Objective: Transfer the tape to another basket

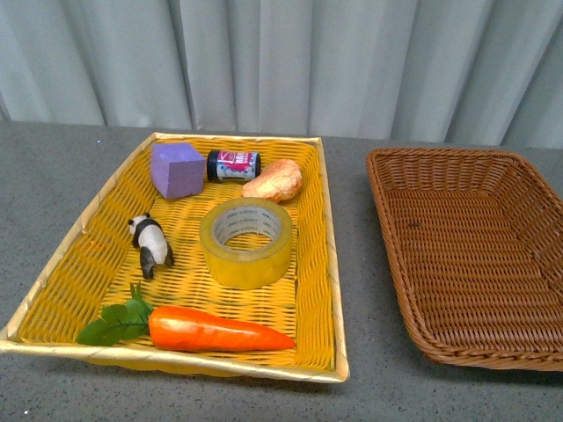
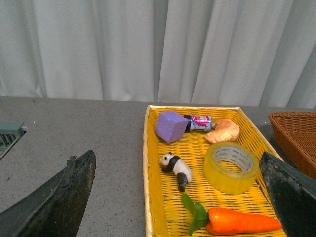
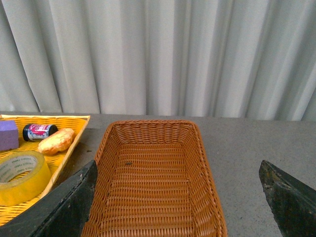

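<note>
- Jaws, left gripper (image 2: 177,158): spread wide, nothing between them; held back short of the near end of the yellow basket (image 1: 329,264), clear of its contents.
- Jaws, right gripper (image 3: 177,163): likewise spread wide and empty; held back short of the near end of the brown wicker basket (image 1: 380,207).
- Neither arm visible in the front view.
- Tape (image 1: 247,265): lying flat, hole upward, near the middle of the yellow basket, slightly toward its right wall; touching nothing else.
- Neighbours in the same basket: purple block (image 1: 176,169), small dark bottle (image 1: 233,165) on its side and orange bread-like piece (image 1: 274,180) along the far end; panda figure (image 1: 151,243) to the left; toy carrot (image 1: 215,331) across the near end.
- Progress, judged: nothing done yet. Reach, grasp, lift over two rims, carry and release all remaining.
- Destination: brown wicker basket lying to the right of the yellow one, holding nothing but a small dark speck on its floor.
- Edges: raised pale rim of the yellow basket and sloped brown wall both standing between tape and goal; strip of grey table (image 1: 354,264) separating them.
- Open room: free space on all sides of the roll, tightest toward the bread-like piece; likely enough for fingers across the roll.
</note>
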`<control>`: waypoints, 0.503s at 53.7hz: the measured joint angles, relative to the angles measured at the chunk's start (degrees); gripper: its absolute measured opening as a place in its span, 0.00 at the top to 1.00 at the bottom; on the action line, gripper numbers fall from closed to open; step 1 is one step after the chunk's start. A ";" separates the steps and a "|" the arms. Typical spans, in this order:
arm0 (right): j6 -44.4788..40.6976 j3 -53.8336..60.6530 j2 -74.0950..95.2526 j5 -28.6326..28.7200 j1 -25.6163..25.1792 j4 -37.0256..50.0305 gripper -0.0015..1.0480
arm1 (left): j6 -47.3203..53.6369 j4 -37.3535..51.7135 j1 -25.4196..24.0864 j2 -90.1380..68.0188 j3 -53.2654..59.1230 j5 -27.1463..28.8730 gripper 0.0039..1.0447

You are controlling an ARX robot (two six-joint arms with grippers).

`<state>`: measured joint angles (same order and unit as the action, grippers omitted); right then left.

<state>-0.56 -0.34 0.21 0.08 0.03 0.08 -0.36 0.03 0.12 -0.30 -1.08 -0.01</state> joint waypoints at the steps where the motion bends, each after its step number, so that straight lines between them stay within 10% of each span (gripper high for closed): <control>1: 0.00 0.00 0.00 0.00 0.00 0.00 0.09 | 0.00 0.00 0.00 0.00 0.00 0.00 0.06; 27: 0.00 0.00 0.00 0.00 0.00 0.00 0.09 | 0.00 0.00 0.00 0.00 0.00 0.00 0.06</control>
<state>-0.56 -0.34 0.21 0.08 0.03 0.08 -0.36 0.03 0.12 -0.30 -1.08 -0.01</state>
